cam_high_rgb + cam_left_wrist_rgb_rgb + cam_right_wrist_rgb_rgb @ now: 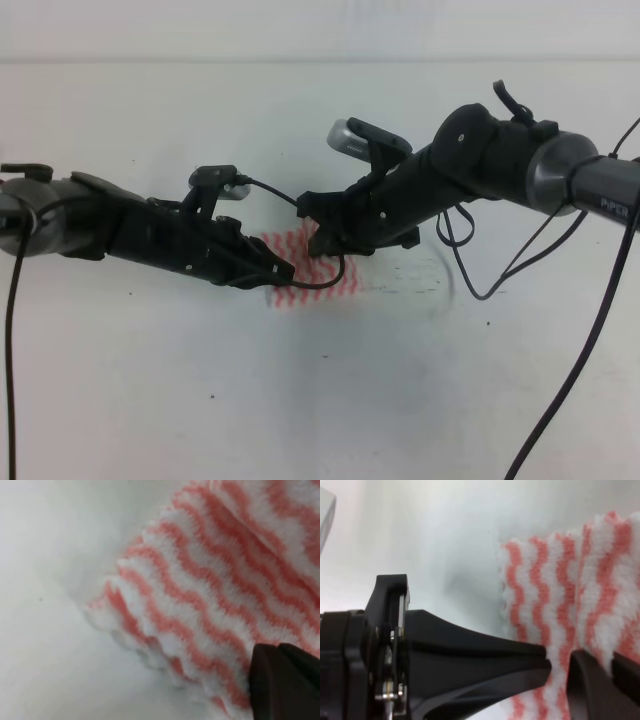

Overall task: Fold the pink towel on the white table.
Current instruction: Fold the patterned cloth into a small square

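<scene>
White and plain, the counter [300, 400] fills almost the whole high view, with small dark specks and faint scuff marks on it; behind its far edge there is only a pale wall.

From the left gripper [285, 270] outward: its tip lies on the left edge of the pink towel [320, 262]. In the left wrist view both dark fingers show, close together, pressing on the cloth.

The right gripper [322, 245] comes down on the far right part of the same towel. In the right wrist view its two fingers [520, 665] stand close with a fold of striped cloth between them, clamped on it.

The towel sits near the middle of the counter, already doubled into a small thick packet with layered wavy edges. Black cables hang from both arms over the counter.
</scene>
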